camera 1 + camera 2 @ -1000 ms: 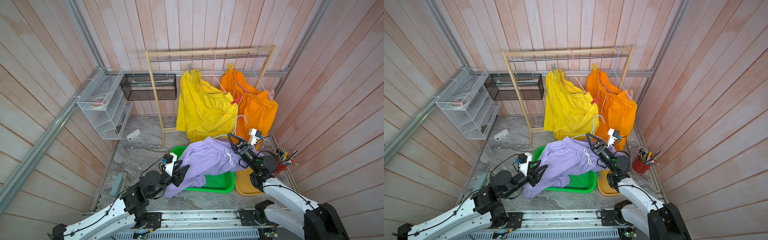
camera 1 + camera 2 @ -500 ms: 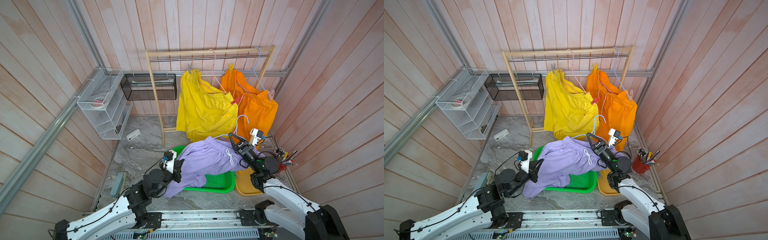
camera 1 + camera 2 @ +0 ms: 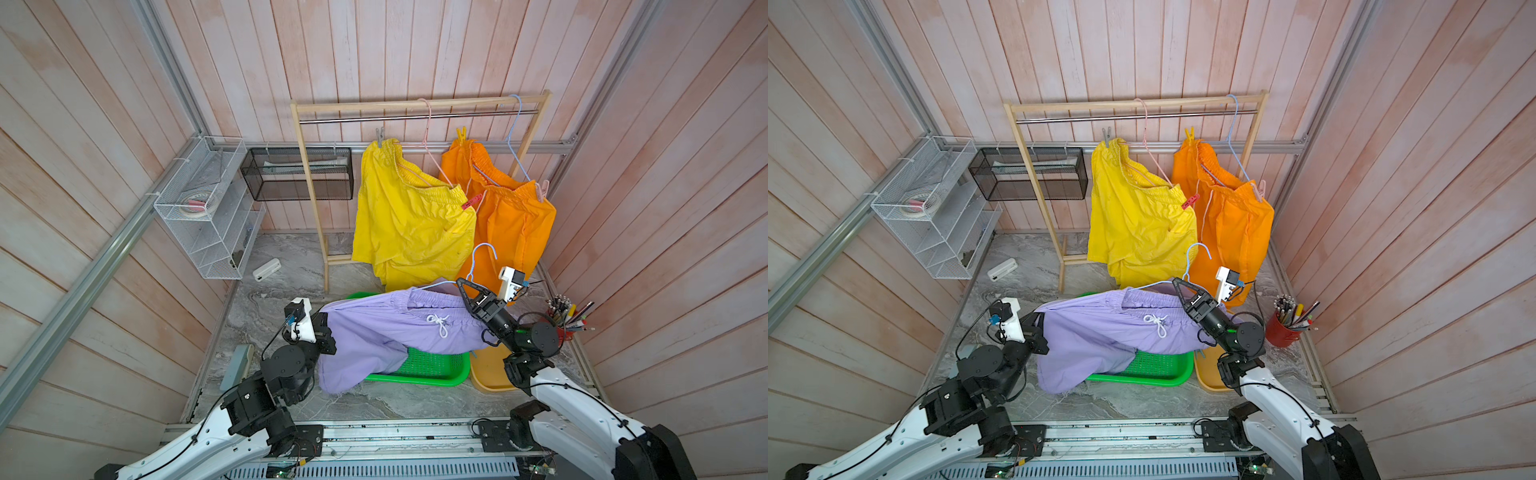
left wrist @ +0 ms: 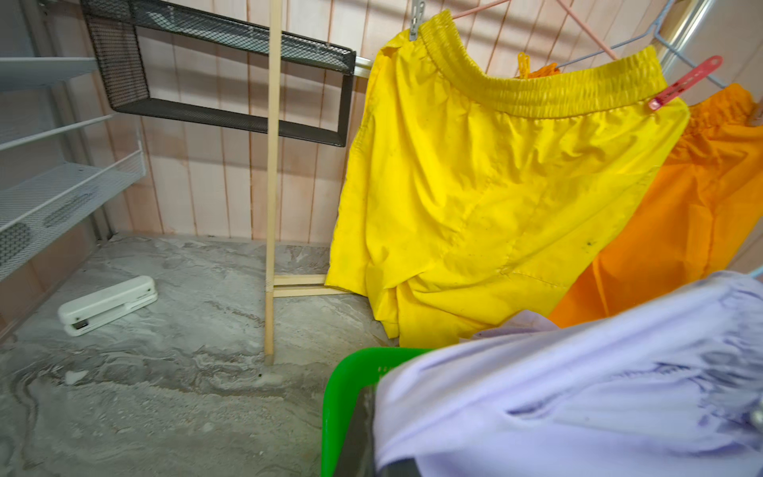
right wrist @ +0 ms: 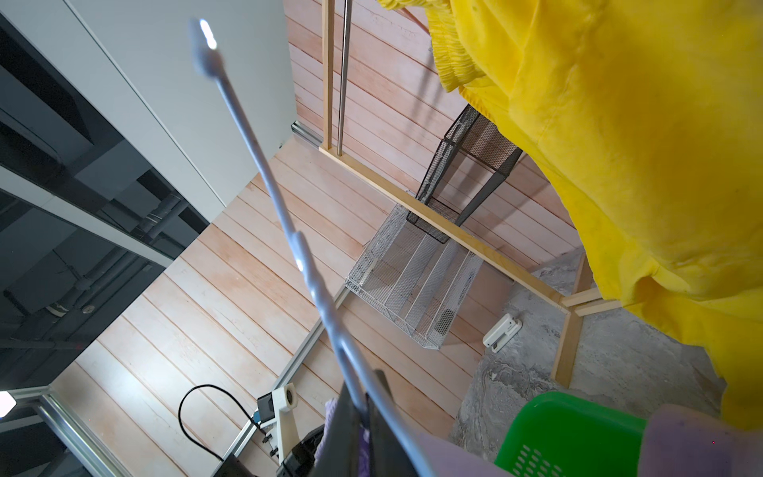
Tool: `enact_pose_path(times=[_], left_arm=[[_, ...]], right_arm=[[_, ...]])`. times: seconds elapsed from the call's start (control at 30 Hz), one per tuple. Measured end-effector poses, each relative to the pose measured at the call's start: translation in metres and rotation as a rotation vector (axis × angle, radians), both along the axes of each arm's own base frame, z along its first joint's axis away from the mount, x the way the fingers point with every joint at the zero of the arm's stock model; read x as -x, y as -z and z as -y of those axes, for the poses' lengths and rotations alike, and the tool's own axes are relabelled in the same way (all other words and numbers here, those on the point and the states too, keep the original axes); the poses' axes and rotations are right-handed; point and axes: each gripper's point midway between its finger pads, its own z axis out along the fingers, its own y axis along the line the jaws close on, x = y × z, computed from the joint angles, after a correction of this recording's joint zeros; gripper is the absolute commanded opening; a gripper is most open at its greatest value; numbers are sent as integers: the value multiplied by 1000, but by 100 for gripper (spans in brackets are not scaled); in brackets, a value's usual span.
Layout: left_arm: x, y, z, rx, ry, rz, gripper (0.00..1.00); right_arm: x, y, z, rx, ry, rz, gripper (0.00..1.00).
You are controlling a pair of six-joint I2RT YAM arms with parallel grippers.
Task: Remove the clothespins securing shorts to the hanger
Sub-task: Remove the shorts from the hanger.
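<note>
Overhead and wrist views of the workcell. The right gripper (image 3: 460, 283), right of centre in both top views, is clamped on the neck of a pale blue wire hanger (image 5: 262, 165); in the right wrist view the wire runs between its dark fingers. The hanger's hook rises free above the gripper, clear of the rail. The left gripper (image 3: 323, 322), left of centre, has its jaws together at the left end of the lilac shorts (image 3: 395, 332). Fabric hides the fingertips, so whether they pinch cloth or a clip cannot be told.

The lilac shorts stretch between the two grippers, waistband uppermost and white drawstring showing. Their lower part drapes into a green basket (image 3: 432, 370). A yellow tray (image 3: 486, 374) lies just right of the basket.

Behind, in the upper centre of the frame, a wooden rack (image 3: 305, 166) carries two more pairs. The yellow shorts (image 3: 411, 216) hang from a pink hanger (image 3: 426, 120), fixed by a grey clothespin (image 3: 379, 135) at the upper left corner and a red clothespin (image 3: 471, 202) at the right. The orange shorts (image 3: 511, 220) hang from a blue hanger (image 3: 515, 120), with a yellow clothespin (image 3: 460, 134) at the top and a pale pink clothespin (image 3: 542, 189) at the right.

A red pen cup (image 3: 561, 328) stands at the right edge of the floor, and a white stapler (image 3: 267, 269) lies left of the rack's foot.
</note>
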Motion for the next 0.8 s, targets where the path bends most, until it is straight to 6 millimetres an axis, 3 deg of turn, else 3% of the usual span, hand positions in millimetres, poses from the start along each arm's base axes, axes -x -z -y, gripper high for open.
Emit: enact_pose_path(times=[0.43,0.63,0.8], left_arm=[[-1,-5,-32,-70,-160,7,0],[1,-20,-36,-81,-166,59,0],[-2,-16,-36,-135,-183,51,0]], right_arm=[[9,0,15,0,30,13,0],[15,-6,17,-11,30,36,0],[17,-7,20,-8,38,40,0]])
